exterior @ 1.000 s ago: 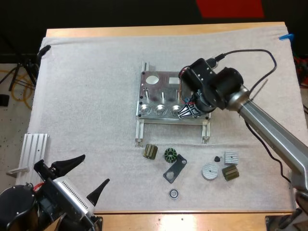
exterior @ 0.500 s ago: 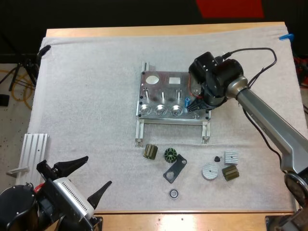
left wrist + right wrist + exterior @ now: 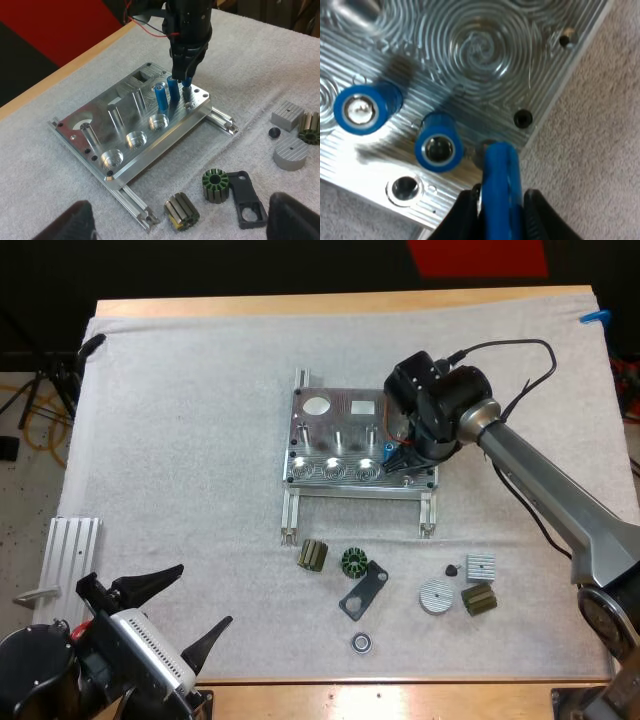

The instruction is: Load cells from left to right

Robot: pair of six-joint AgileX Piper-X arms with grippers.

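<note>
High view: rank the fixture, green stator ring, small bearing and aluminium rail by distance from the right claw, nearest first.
1. The fixture: the right claw, shut on a blue cylinder, is over its near right corner.
2. The green stator ring: just in front of the fixture.
3. The small bearing: farther front, centre.
4. The aluminium rail: far left.

Fixture (image 3: 107, 127) shiny milled metal; cylinders (image 3: 161, 99) glossy blue; mat (image 3: 180, 440) rough cloth.
</note>
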